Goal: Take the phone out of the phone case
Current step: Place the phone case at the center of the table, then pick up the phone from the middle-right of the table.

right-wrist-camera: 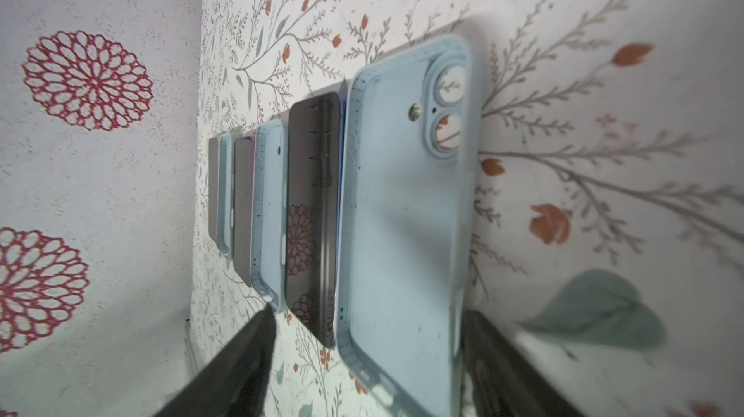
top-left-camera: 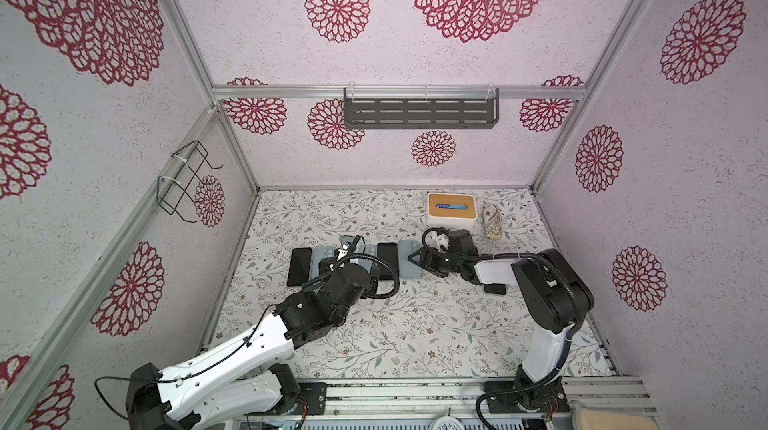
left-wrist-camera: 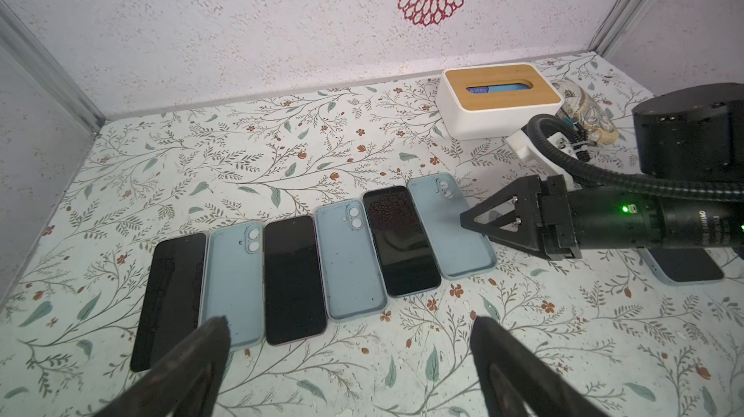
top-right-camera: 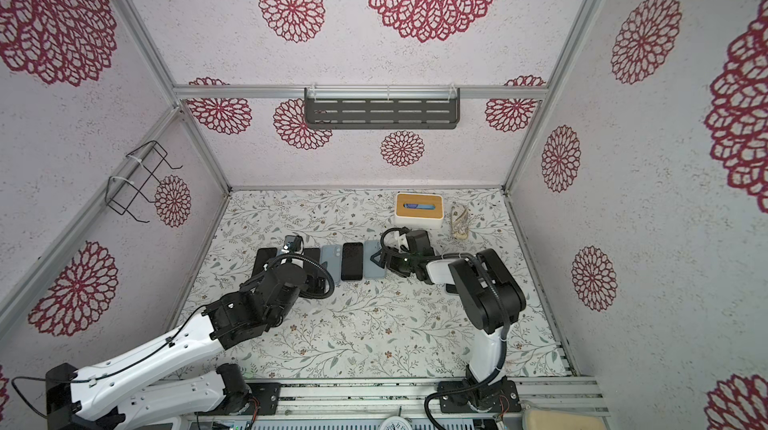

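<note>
Floral table [left-wrist-camera: 402,354] holds abutting phones [left-wrist-camera: 294,278] and cases [left-wrist-camera: 350,258]; right fingers [right-wrist-camera: 241,362] straddle end case [right-wrist-camera: 402,233].

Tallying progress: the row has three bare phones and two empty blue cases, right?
Not quite. The bare phones are three, but the empty blue cases number three, not two; the left wrist view shows all six alternating in the row.

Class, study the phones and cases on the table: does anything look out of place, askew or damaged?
Nothing looks damaged. One cased phone lies apart from the row, beyond the end empty case, partly hidden under the right arm.
</note>
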You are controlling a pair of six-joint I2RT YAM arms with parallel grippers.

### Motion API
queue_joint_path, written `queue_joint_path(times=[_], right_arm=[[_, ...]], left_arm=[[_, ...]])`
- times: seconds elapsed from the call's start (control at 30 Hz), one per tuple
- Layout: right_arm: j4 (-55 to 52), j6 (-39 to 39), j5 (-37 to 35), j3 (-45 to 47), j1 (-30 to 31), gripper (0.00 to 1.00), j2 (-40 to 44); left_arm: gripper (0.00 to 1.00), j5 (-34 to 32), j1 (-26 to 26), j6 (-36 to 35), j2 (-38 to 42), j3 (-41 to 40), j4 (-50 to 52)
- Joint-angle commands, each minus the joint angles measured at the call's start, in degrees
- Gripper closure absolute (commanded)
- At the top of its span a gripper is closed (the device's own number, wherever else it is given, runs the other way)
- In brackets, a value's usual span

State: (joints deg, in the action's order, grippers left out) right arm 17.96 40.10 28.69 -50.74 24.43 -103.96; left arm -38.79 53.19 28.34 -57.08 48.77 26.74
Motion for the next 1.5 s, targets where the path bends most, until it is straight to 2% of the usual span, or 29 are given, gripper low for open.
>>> queue_joint_path(times=[0.0,0.13,0.2,0.33,0.4,0.53,0.7,0.8,1.2,1.3,1.47], right_arm=[[-16.2,-11.1,-9.4,0.8,-1.1,0.11,9.9],[-30.1,-18.2,-25.5,3.7,-2.0,0.01,24.1],[-35.0,-20.1,-36.1,4.8,-3.6,0.01,28.7],[-37.6,-23.4,-47.1,7.1,-10.4,0.01,29.6],[-34.9,-25.3,-46.2,8.7,-12.9,0.01,29.0],[-27.2,-28.6,-39.5,12.6,-16.4,0.01,28.8],[-23.5,-30.5,-31.9,14.7,-18.8,0.01,28.0],[-22.1,-31.0,-29.7,15.5,-19.6,0.01,26.7],[-26.0,-32.4,-28.5,10.4,-20.6,0.03,19.4],[-27.4,-33.2,-28.6,9.3,-20.6,0.07,17.4],[-29.0,-34.0,-28.4,8.2,-20.6,0.16,14.5]], left_arm=[[0.03,2.2,-0.8,2.5,1.1,1.0,2.3],[0.03,7.9,-1.2,2.5,1.5,0.6,-2.5],[0.03,11.4,-1.3,2.3,0.9,0.4,-5.9],[0.03,18.2,-1.4,2.9,-1.2,0.5,-11.7],[0.03,19.6,-1.5,3.0,-2.2,0.7,-12.7],[0.03,20.7,-2.0,2.9,-3.3,0.4,-13.5],[0.03,20.3,-2.6,3.3,-2.4,-0.8,-13.6],[0.03,20.6,-2.8,3.7,-2.2,-1.4,-14.0],[0.03,21.5,-3.4,5.1,-3.4,-1.4,-15.2],[0.03,23.3,-4.5,6.3,-4.5,-1.3,-16.1],[0.03,27.7,-9.4,13.3,-7.1,-1.3,-16.4]])
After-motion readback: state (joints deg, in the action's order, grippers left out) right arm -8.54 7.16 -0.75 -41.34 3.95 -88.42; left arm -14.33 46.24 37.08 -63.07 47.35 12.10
